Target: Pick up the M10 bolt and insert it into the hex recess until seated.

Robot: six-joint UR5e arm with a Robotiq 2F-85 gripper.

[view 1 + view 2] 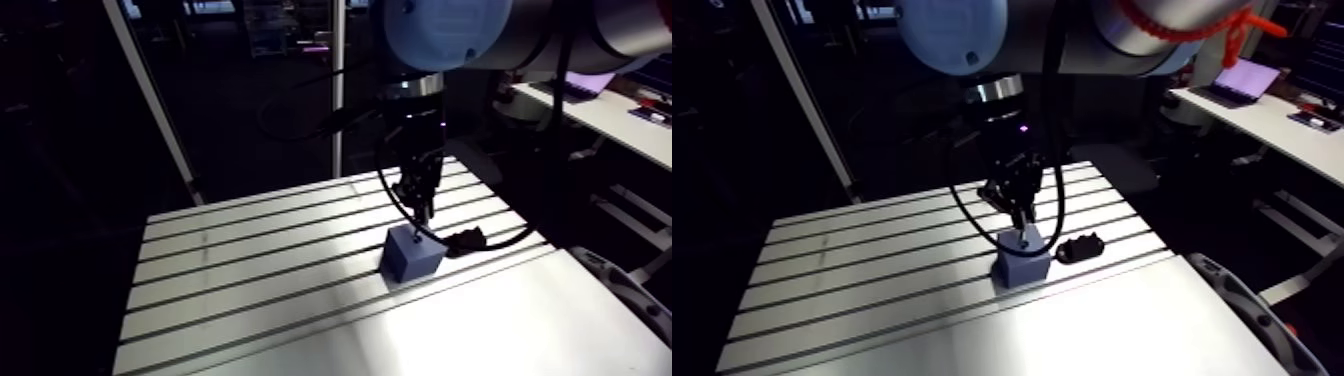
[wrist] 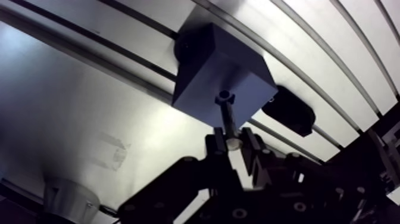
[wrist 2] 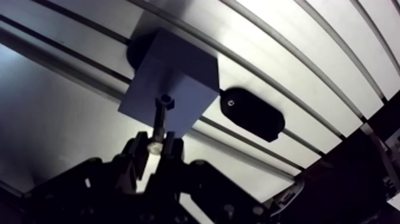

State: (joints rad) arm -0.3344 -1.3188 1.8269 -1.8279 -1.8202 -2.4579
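Observation:
A blue block [image 2: 220, 74] stands on the slotted table [image 1: 250, 260]; the arm view shows the same blue block [image 1: 411, 253] right under my wrist. My gripper [image 2: 233, 142] is shut on the M10 bolt [image 2: 228, 116], clamping its shank end. The bolt's hex head [image 2: 224, 96] points away from the fingers and hangs just above the block's top face. From the other wrist eye the bolt [image 3: 159, 122] lines up over the block [image 3: 172, 74]. The hex recess is hidden under the bolt head.
A black oval part [image 2: 289, 111] lies on the table beside the block, to its right; the arm view shows this black part [image 1: 1079, 247] too. The table's smooth plate [image 1: 480, 320] lies nearer the camera.

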